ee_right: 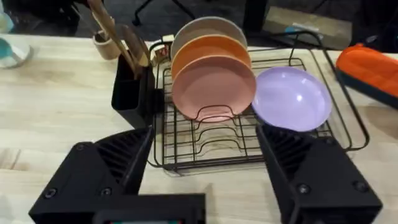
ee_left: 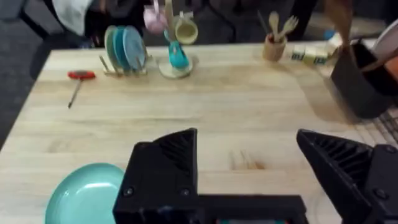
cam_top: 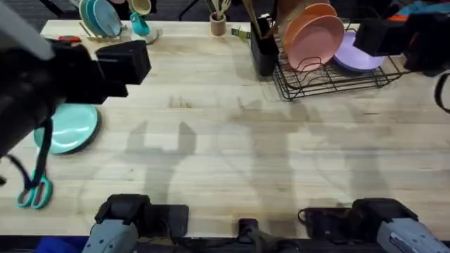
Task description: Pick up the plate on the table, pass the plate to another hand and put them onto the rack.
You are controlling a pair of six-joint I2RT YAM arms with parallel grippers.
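Overhead view, items placed relative to the rack (cam_top: 330, 74): rack, black wire, on the table (cam_top: 232, 140) at its far right; it holds upright orange-pink plates (cam_top: 313, 39) and a lavender plate (cam_top: 358, 56) leaning at its right end; a black utensil holder (cam_top: 264, 49) touches its left side. Plate (cam_top: 70, 128), teal, lies flat on the table well to the left of the rack and nearer the arm bases, partly covered by the left arm. Left gripper (ee_left: 249, 168), seen from the left wrist: fingers spread wide, nothing between them, hanging above bare table just beside the plate (ee_left: 81, 196). Right gripper (ee_right: 205, 162), seen from the right wrist: fingers spread wide, nothing between them, poised over the near edge of the rack (ee_right: 230, 143). Scissors (cam_top: 34, 191), teal-handled, lie on the table far left of the rack, near the front edge. Small stand with teal plates (cam_top: 102, 20) sits at the far left corner.
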